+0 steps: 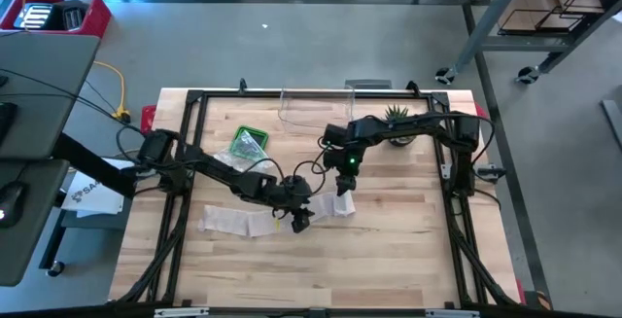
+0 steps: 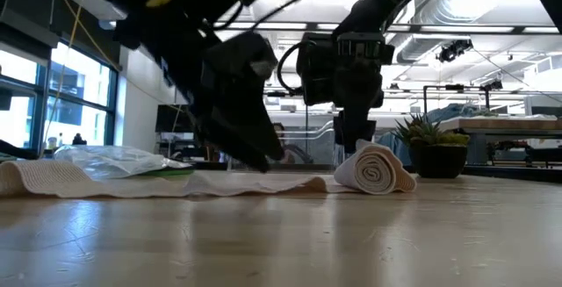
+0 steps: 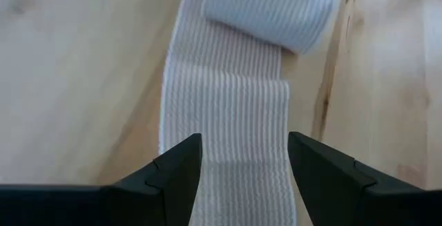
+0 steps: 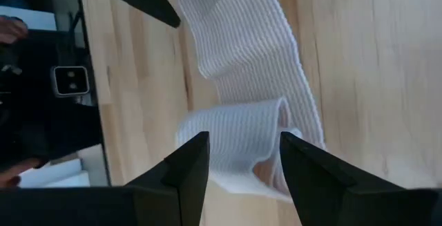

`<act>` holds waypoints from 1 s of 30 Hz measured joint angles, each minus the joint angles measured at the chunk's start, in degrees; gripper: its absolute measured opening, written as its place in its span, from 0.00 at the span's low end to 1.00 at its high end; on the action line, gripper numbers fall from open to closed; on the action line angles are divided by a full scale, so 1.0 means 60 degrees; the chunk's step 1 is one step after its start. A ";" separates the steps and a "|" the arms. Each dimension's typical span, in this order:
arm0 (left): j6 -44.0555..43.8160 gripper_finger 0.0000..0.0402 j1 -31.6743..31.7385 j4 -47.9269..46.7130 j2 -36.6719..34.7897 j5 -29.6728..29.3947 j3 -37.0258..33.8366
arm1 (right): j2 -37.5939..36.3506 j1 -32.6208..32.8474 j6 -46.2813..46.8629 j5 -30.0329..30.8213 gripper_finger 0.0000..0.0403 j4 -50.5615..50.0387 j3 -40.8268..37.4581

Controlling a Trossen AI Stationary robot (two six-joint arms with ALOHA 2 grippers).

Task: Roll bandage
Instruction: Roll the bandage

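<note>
A white ribbed bandage (image 1: 243, 221) lies flat along the wooden table, and its right end is wound into a loose roll (image 2: 373, 171), also in the high view (image 1: 343, 205). My left gripper (image 3: 245, 164) hovers open just over the flat strip (image 3: 228, 108), a little to the left of the roll (image 3: 269, 8), one finger on each side of the strip. My right gripper (image 4: 242, 167) is open and slants down over the roll (image 4: 235, 139), with its fingertips just above it in the low view (image 2: 351, 147). Neither gripper visibly touches the bandage.
A green tray with a clear plastic bag (image 1: 248, 143) sits behind the bandage at the left. A small potted plant (image 1: 398, 123) and a clear container (image 1: 311, 109) stand at the far edge. Bare wood (image 1: 321, 269) lies toward the near edge.
</note>
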 joint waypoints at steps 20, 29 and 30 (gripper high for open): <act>-0.0634 0.53 0.0022 0.0197 0.0392 -0.0476 0.0008 | 0.0550 0.0458 -0.0021 0.0176 0.42 0.0394 -0.0130; -0.1082 0.53 -0.0168 0.0445 0.0489 -0.0504 0.0011 | 0.0404 0.0454 -0.0025 -0.0048 0.42 -0.0121 -0.0119; -0.1086 0.53 -0.0171 0.0509 0.0537 -0.0498 0.0011 | 0.0402 0.0541 -0.0049 0.0039 0.42 -0.0086 -0.0119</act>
